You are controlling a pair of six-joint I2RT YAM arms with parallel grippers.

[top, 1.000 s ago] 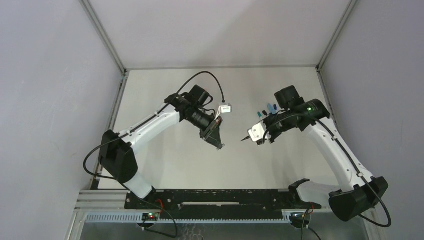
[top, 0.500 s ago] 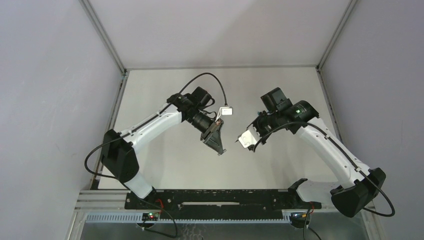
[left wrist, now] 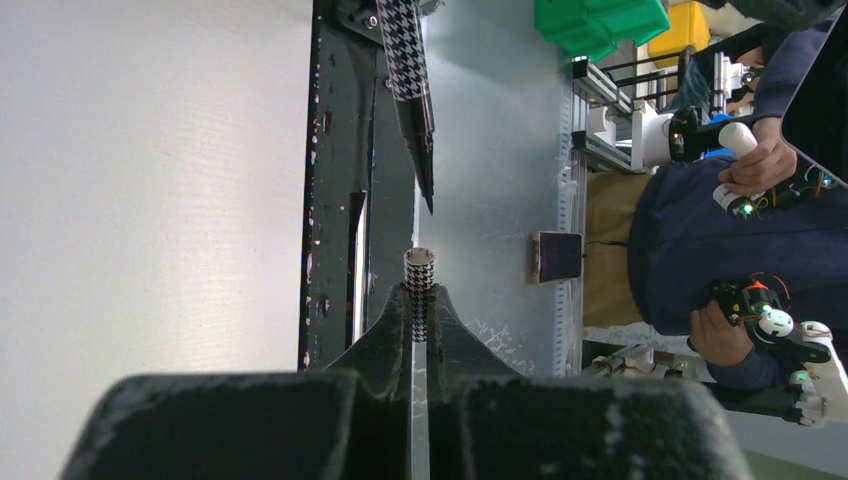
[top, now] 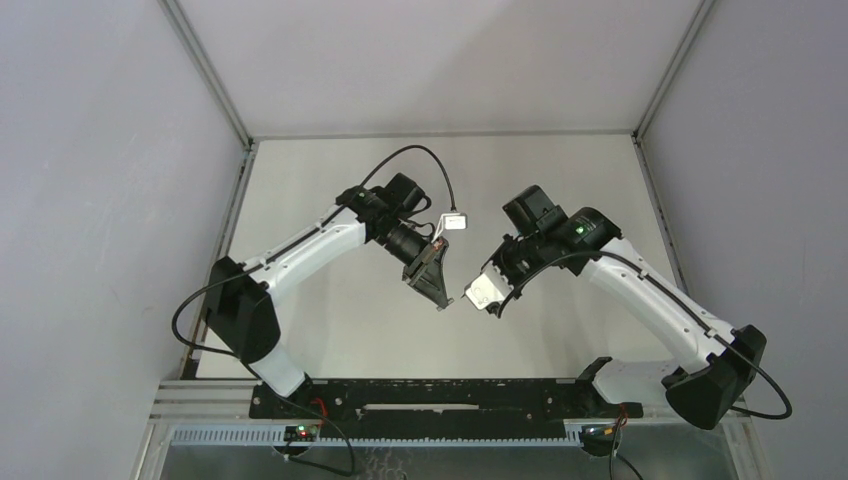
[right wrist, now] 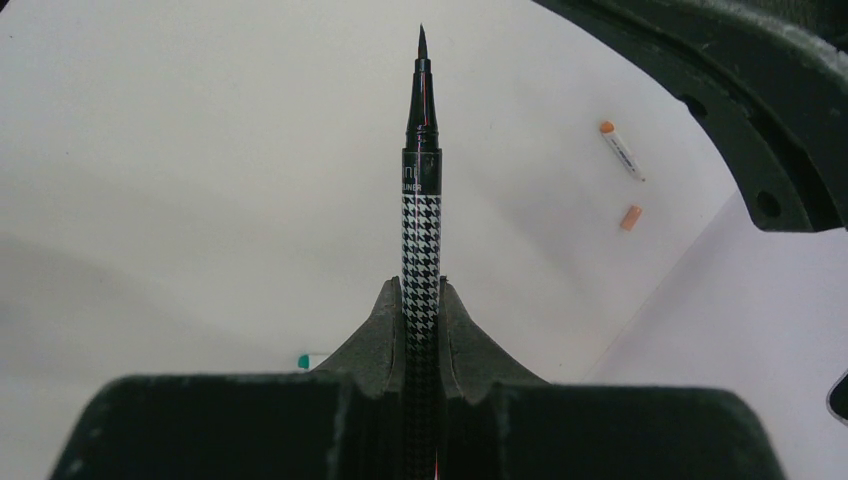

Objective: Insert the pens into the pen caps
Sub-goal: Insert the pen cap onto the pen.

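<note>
My left gripper point(left wrist: 420, 296) is shut on a short houndstooth pen cap point(left wrist: 419, 272), whose open end points away from the fingers. Just beyond it hangs a houndstooth pen point(left wrist: 405, 60), its black tip aimed at the cap's mouth with a small gap between them. My right gripper point(right wrist: 421, 292) is shut on that pen point(right wrist: 421, 235), bare pointed tip forward. In the top view the left gripper point(top: 441, 298) and the right gripper point(top: 472, 295) face each other above the table's middle. A white pen with an orange tip point(right wrist: 622, 150), a salmon cap point(right wrist: 630, 217) and a teal-ended pen point(right wrist: 305, 361) lie on the table.
The black rail of the arm bases point(left wrist: 335, 200) runs along the near table edge. Beyond it stand a person point(left wrist: 700, 230) and green bins point(left wrist: 600, 20). A dark part of the left arm point(right wrist: 740, 90) fills the top right of the right wrist view.
The right arm has swung left and nearer with the pen, bringing its tip close to the left gripper's cap. The left arm has barely shifted.
</note>
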